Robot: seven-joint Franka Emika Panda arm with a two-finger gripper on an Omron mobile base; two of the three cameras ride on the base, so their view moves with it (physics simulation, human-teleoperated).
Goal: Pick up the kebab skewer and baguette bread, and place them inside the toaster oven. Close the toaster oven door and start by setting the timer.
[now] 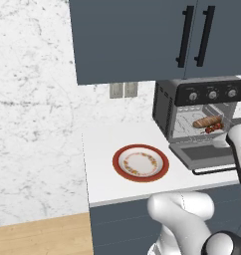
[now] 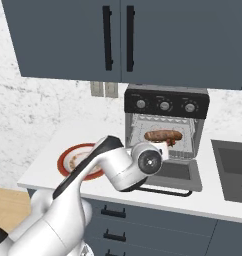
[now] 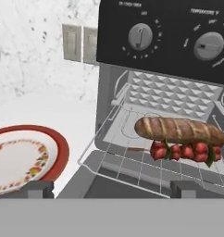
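The toaster oven (image 1: 165,107) (image 2: 165,105) (image 3: 169,28) stands at the back of the counter. Its door (image 1: 202,154) (image 2: 175,172) hangs open, folded down flat. On the wire rack (image 3: 123,162) inside lies the golden-brown baguette bread (image 1: 207,121) (image 2: 163,135) (image 3: 178,130). The kebab skewer (image 1: 214,128) (image 3: 185,151) rests against its front side, red chunks showing. My gripper (image 3: 113,190) (image 2: 165,150) hovers over the lowered door, just in front of the oven mouth. It is open and holds nothing.
A red-rimmed plate (image 1: 141,163) (image 2: 68,157) (image 3: 21,157) lies bare on the white counter left of the oven. A sink (image 2: 233,167) is to the right. Dark upper cabinets (image 1: 142,35) hang above, and wall outlets (image 3: 79,44) sit behind.
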